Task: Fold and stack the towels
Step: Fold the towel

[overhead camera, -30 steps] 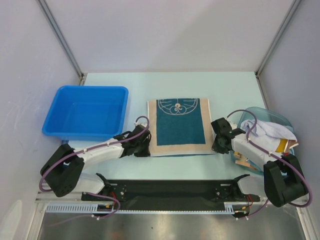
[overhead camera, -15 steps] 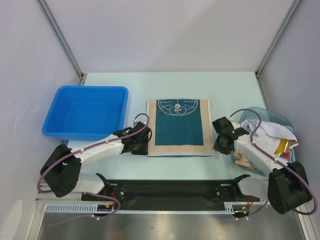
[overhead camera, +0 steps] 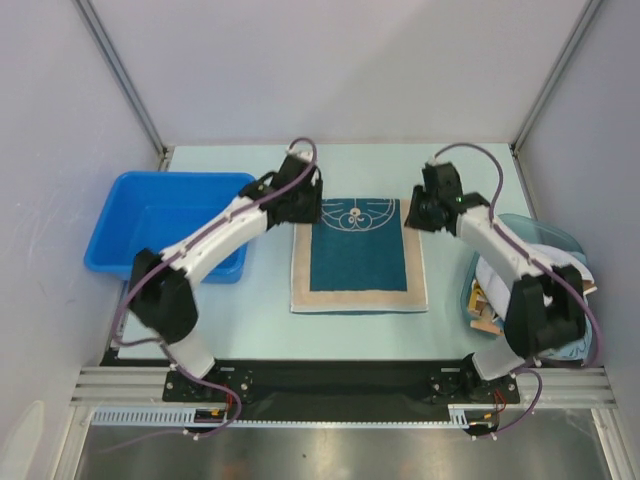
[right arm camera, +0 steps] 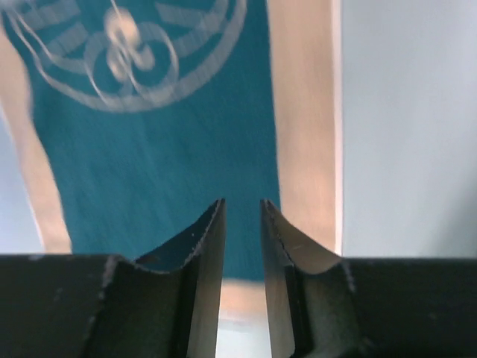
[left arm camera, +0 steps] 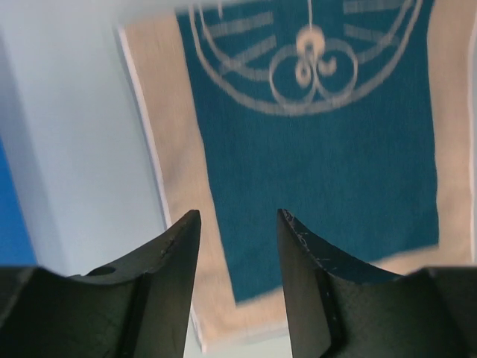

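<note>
A teal towel with white swirls and a tan border point(overhead camera: 358, 262) lies flat in the middle of the table. My left gripper point(overhead camera: 304, 207) hovers over its far left corner, jaws open and empty. In the left wrist view the gripper point(left arm camera: 238, 220) is above the towel's point(left arm camera: 320, 164) left border. My right gripper point(overhead camera: 420, 212) hovers over the far right corner, jaws a little apart and empty. In the right wrist view the gripper point(right arm camera: 241, 205) is above the towel point(right arm camera: 164, 164). A pale lavender-white towel point(overhead camera: 545, 262) lies on a pile at the right.
A blue bin point(overhead camera: 150, 262) stands to the left of the towel. A clear tub point(overhead camera: 530, 226) with the crumpled towel pile stands at the right edge. The enclosure walls close in on both sides and at the back.
Both arms have swung from the towel's near corners to its far corners. The towel has stayed flat in place.
</note>
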Controlling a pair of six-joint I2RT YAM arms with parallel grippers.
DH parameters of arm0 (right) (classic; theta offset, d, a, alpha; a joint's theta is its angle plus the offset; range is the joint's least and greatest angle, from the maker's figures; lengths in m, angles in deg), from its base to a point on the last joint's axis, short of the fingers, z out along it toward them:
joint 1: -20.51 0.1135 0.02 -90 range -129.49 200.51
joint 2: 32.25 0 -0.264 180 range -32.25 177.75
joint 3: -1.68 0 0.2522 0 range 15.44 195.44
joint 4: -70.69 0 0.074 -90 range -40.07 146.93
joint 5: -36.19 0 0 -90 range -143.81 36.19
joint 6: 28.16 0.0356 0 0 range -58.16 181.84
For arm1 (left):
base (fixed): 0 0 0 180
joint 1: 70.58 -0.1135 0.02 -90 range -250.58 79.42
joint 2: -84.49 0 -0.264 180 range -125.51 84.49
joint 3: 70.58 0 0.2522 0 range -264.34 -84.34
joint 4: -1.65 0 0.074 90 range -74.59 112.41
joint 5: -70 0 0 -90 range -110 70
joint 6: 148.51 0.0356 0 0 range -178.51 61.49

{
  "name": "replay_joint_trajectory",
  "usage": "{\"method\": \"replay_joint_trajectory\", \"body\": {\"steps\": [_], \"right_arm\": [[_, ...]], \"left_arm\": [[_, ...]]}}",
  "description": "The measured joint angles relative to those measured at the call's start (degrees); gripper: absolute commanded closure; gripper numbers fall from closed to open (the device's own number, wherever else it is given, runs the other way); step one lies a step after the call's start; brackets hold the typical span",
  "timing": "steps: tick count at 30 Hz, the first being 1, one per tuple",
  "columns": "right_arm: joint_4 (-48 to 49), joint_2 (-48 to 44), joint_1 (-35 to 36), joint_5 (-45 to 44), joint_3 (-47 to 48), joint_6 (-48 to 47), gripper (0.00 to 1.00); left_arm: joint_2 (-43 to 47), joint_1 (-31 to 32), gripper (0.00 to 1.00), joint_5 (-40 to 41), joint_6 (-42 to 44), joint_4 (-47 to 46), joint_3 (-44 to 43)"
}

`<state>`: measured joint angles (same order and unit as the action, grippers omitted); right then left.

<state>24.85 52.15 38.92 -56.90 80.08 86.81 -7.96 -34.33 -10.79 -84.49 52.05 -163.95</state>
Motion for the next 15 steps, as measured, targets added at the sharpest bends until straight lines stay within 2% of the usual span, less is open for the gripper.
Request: {"method": "replay_joint_trajectory", "body": {"steps": [4,7,15], "right_arm": [[4.42,12.52,-5.62,5.9,12.31,-4.04,0.72],[5.7,20.2,-8.85,9.7,18.1,-5.46,0.74],[6.97,36.2,-12.02,16.59,27.74,-7.76,0.75]], "left_arm": [[-14.05,-3.58,0.55,0.94,5.16,0.24,-15.93],[-22.56,-4.61,0.57,1.84,8.13,1.18,-23.63],[-36.7,-5.95,0.58,2.64,12.09,2.69,-30.42]]}}
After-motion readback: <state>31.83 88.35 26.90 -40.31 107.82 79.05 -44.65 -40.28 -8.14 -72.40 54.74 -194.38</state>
